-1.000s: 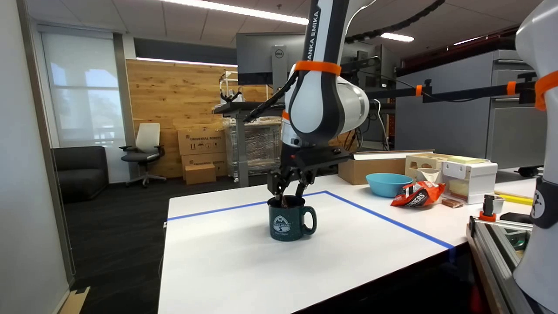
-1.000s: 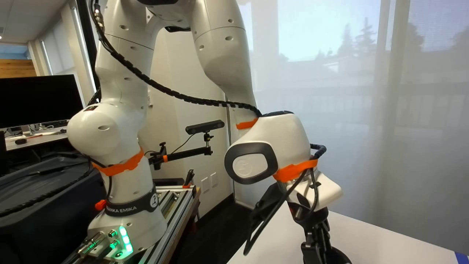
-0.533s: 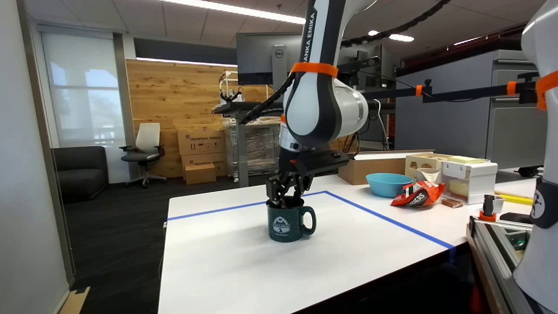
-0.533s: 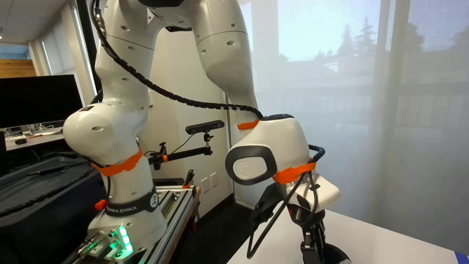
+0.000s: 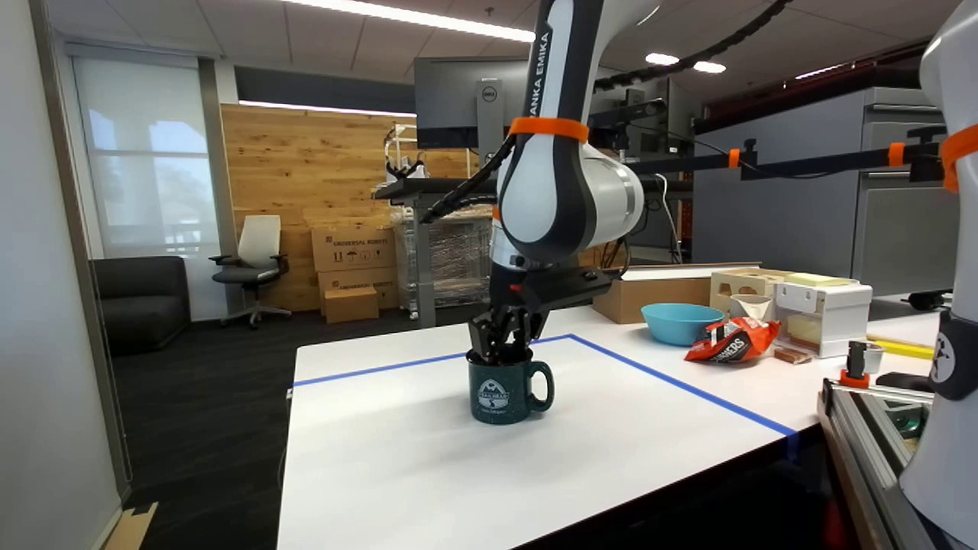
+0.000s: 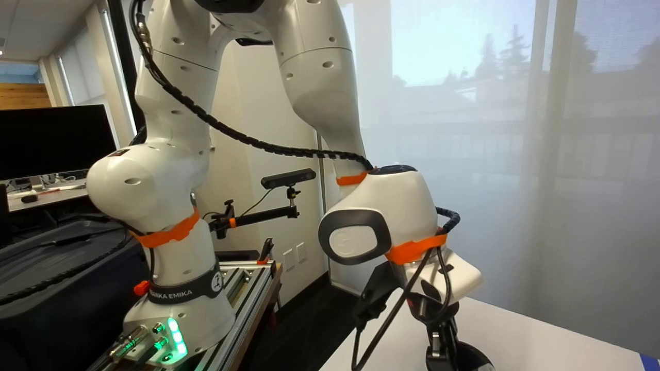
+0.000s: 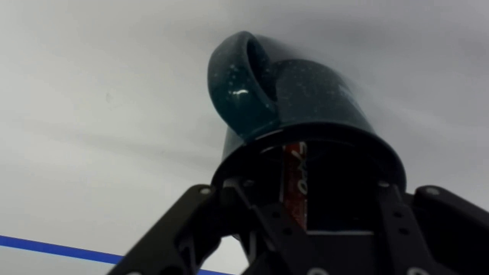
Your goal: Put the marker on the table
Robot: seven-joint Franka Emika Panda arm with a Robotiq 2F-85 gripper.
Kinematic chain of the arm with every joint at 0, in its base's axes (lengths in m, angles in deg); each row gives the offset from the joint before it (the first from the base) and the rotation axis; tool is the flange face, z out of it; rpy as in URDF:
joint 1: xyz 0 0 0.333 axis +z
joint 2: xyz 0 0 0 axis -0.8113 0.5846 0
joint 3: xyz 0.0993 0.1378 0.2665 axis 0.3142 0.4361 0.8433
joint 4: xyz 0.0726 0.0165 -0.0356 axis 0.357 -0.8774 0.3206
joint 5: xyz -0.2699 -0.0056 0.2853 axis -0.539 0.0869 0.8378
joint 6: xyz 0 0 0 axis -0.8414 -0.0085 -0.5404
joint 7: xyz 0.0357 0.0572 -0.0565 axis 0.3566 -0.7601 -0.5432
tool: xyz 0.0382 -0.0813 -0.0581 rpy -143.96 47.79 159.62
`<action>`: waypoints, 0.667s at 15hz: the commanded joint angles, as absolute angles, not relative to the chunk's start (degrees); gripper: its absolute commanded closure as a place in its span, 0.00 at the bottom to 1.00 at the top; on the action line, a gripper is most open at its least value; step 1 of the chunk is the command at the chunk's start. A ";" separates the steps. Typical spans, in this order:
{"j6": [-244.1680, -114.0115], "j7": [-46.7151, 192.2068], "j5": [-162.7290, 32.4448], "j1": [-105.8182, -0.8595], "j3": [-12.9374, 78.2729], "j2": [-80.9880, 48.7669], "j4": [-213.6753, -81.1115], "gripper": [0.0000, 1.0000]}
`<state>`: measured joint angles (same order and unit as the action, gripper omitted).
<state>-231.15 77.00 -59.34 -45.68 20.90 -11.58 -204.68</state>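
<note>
Here, nearest the wrist camera, the two black fingers [image 7: 401, 225] of the gripper [image 7: 315, 191] are spread apart, with a dark gap seen between them. Their tips are dipped into the top of a dark green mug [image 7: 313, 95]. Inside the mug the marker [image 7: 295, 183] can be seen, thin and red-brown, with white writing along its side. In the wrist view its long side is lined up almost straight up and down. Its top end is pointed at the mug's rim, near the handle [image 7: 240, 91], and its bottom end is hidden behind the finger at the left of that view. Whether it is touched by that finger cannot be told, nor how much it is tipped, nor which end is the tip.

The mug is stood upright on the white table [image 5: 397, 458], inside the corner made by blue tape [image 5: 688, 386]. In both exterior views the big white arm [image 6: 402, 201] is bent down over it.

Past the tape, in an exterior view, a blue bowl [image 5: 672, 325] and a shiny red bag [image 5: 733, 341] are set side by side, with a brown box [image 5: 649, 299] behind the bowl. Farther back, a gray chair [image 5: 258, 244] is placed near a wooden wall [image 5: 298, 168].
</note>
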 commanded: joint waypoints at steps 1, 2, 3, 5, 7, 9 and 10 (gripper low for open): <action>-232.59 75.21 -58.21 -47.04 22.43 -10.54 -204.03 0.79; -232.81 75.18 -58.18 -47.26 22.71 -10.48 -203.98 0.89; -232.83 75.11 -58.20 -47.53 23.02 -10.55 -203.96 0.95; -233.10 75.01 -58.17 -47.99 23.58 -11.06 -204.08 0.97; -233.23 74.83 -58.24 -48.46 24.11 -11.47 -204.21 0.97; -233.04 74.75 -58.20 -48.95 24.64 -11.90 -204.35 1.00; -233.13 74.71 -58.13 -48.92 24.64 -12.33 -204.56 1.00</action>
<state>-232.30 76.23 -59.32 -47.85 23.39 -11.27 -204.19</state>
